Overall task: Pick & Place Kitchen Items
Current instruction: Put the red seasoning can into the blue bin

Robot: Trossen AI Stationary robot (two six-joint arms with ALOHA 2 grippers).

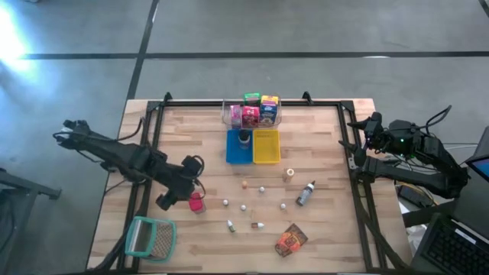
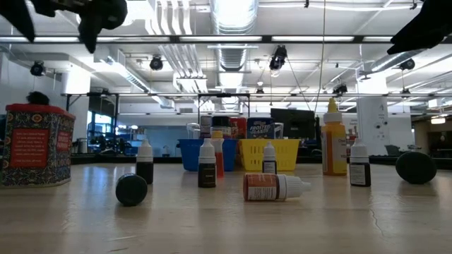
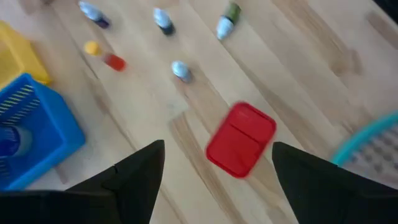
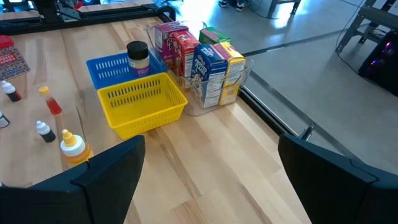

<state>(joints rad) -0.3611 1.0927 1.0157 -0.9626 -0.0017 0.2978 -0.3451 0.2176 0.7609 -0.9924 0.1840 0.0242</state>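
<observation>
Red can (image 3: 241,139), a patterned tin with a red lid and rounded corners, stands upright on the table (image 1: 328,229) directly below the left gripper (image 3: 217,163), whose jaws stand wide with nothing between them. The step looks like the approach to a pick: the gripper hovers above the can and has not yet touched it. The next move would call for a straight descent so the fingers straddle the can's narrower width, then a firm close, since the smooth surface may slip.

Just beside the can lies the mesh basket (image 1: 150,238), teal-rimmed and open-weave. Farther out, small dropper bottles (image 1: 244,207) are scattered over the pale wood planks, with a grey bottle (image 1: 306,193) and an orange packet (image 1: 290,240) toward the right. At the far edge sit a ribbed blue tray (image 4: 106,70) holding a dark jar (image 4: 137,56), a yellow tray (image 4: 144,102), and a clear tub (image 4: 239,81) packed with cardboard boxes (image 4: 209,70).

The right gripper (image 4: 208,177) waits at the table's right edge, fully spread and holding nothing.
</observation>
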